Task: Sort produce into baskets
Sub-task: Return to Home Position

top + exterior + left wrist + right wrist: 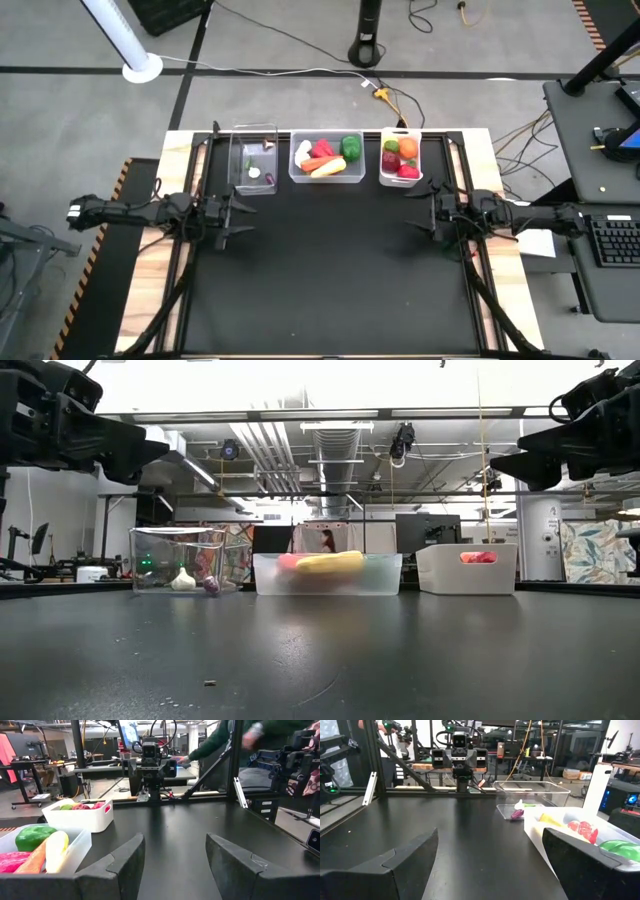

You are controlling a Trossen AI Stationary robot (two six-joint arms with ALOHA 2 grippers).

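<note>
Three baskets stand in a row along the table's far edge. The narrow clear basket [254,158] on the left holds a white garlic [183,580] and a purple piece [211,585]. The wider clear basket [326,157] holds red, orange, yellow and green produce [330,152]. The white basket [400,158] on the right holds red, orange and green produce. My left gripper [246,212] hovers open at the table's left side, level, pointing right. My right gripper [412,214] hovers open at the right side, pointing left. Nothing lies between either pair of fingers.
The black tabletop [330,270] spreads from the baskets to the near edge. Dark frame bars [190,260] run along the left and right sides. Beyond the right edge stands a desk with a keyboard [610,240]; a person's sleeve [220,740] shows there in the left wrist view.
</note>
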